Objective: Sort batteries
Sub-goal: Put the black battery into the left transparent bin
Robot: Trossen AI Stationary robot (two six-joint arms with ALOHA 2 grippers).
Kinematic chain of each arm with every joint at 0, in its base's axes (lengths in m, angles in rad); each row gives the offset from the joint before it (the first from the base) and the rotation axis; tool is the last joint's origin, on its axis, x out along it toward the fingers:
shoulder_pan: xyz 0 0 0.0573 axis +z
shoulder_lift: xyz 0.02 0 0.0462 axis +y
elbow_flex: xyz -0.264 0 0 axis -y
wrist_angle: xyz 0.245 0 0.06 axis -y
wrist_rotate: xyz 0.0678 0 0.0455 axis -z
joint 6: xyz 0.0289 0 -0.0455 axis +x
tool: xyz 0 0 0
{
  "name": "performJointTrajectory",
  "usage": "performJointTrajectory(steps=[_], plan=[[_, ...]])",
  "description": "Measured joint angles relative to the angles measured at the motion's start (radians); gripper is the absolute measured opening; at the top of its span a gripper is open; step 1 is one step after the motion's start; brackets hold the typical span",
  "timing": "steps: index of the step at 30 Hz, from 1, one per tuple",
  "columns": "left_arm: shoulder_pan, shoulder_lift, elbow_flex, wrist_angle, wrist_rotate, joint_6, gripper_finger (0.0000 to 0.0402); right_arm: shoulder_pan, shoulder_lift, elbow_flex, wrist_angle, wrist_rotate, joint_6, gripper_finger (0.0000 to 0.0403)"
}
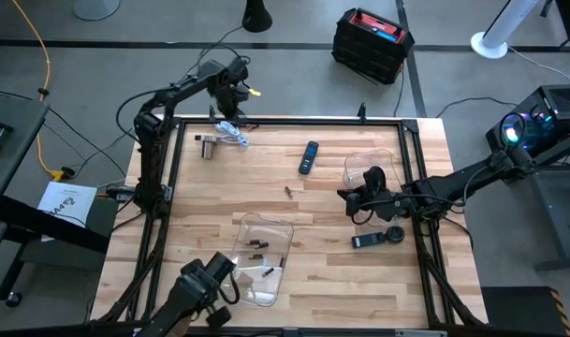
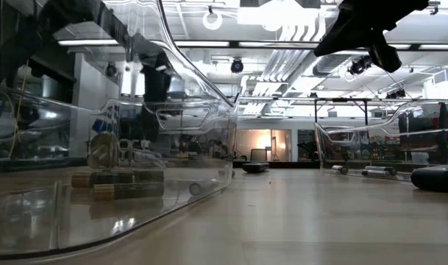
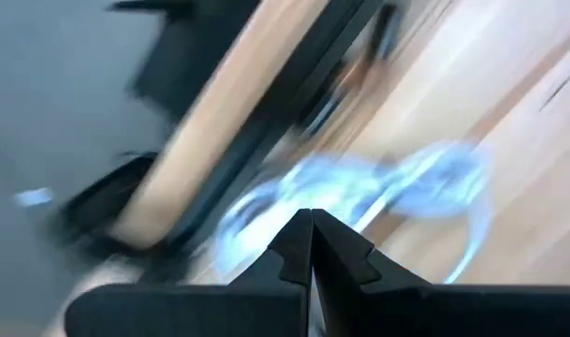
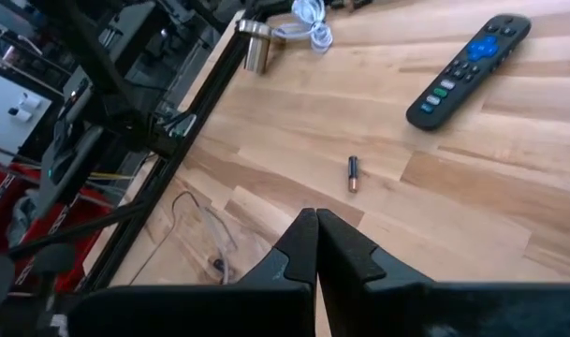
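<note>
My right gripper (image 4: 315,245) is clenched on nothing and hangs above the bare wood, with one loose battery (image 4: 353,174) lying just ahead of its fingertips and the remote (image 4: 469,69) farther out beyond that. Some of the other batteries (image 1: 263,259) sit well off to its side in a clear tray (image 1: 283,230), while my left gripper (image 3: 311,251), also pinched closed, moves over the white cable (image 3: 411,183) at the far edge. My worry is that if I come down without opening first, the closed tips will knock the little cylinder and send it rolling.

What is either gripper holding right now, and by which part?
Nothing. The left gripper is shut and empty at the table's far edge near the white cable. The right gripper is shut and empty above the loose battery.
</note>
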Motion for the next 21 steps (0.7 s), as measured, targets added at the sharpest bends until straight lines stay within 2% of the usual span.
performJointTrajectory(steps=[3, 9, 13, 16, 21], plan=[[0.004, 0.005, -0.015, -0.043, -0.141, 0.071, 0.0000, 0.000, 0.000, 0.000, -0.001, 0.014, -0.001, 0.0000], [0.011, 0.036, -0.095, 0.012, -0.227, 0.012, 0.0000, -0.010, 0.000, 0.000, 0.000, 0.016, 0.002, 0.0000], [-0.001, 0.068, -0.146, 0.028, -0.412, -0.005, 0.0000, -0.011, 0.000, 0.000, 0.013, 0.010, 0.002, 0.0000], [-0.006, 0.076, -0.167, 0.075, -0.423, -0.014, 0.0000, -0.011, 0.000, 0.000, 0.019, 0.010, 0.001, 0.0000], [-0.046, 0.083, -0.169, 0.152, -0.372, 0.007, 0.0000, -0.011, 0.000, 0.000, 0.022, 0.010, 0.008, 0.0000]])
